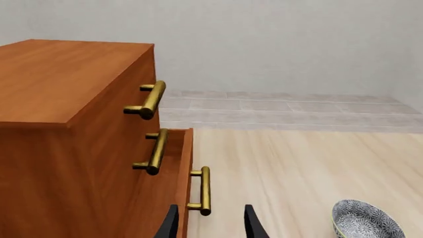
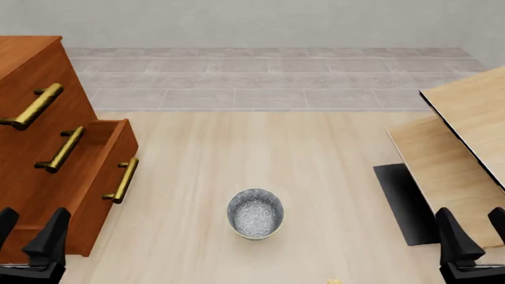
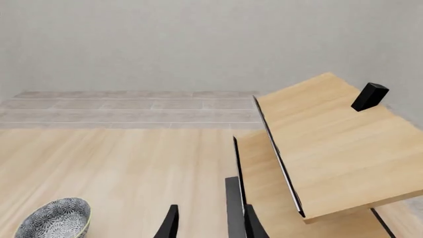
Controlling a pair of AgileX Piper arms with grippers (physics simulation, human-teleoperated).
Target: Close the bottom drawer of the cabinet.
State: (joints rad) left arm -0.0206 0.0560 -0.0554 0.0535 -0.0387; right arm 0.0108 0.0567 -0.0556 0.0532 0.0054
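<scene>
standing open, bottom drawer [image 2: 101,177] juts from cabinet [image 2: 32,89].

Bright even sim light, faint shadows, sharp, no glare/blur.

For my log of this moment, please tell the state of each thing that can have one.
Bottom drawer of the reddish-brown wooden cabinet: pulled out, open.
Middle drawer: shut.
Top drawer: shut.
Speckled grey bowl: upright, empty.
Left gripper: open, holding nothing.
Right gripper: open, holding nothing.

Speckled bowl [image 2: 255,213] on table [image 2: 316,171]; slanted pale panels [image 2: 465,148] rightward.
</scene>
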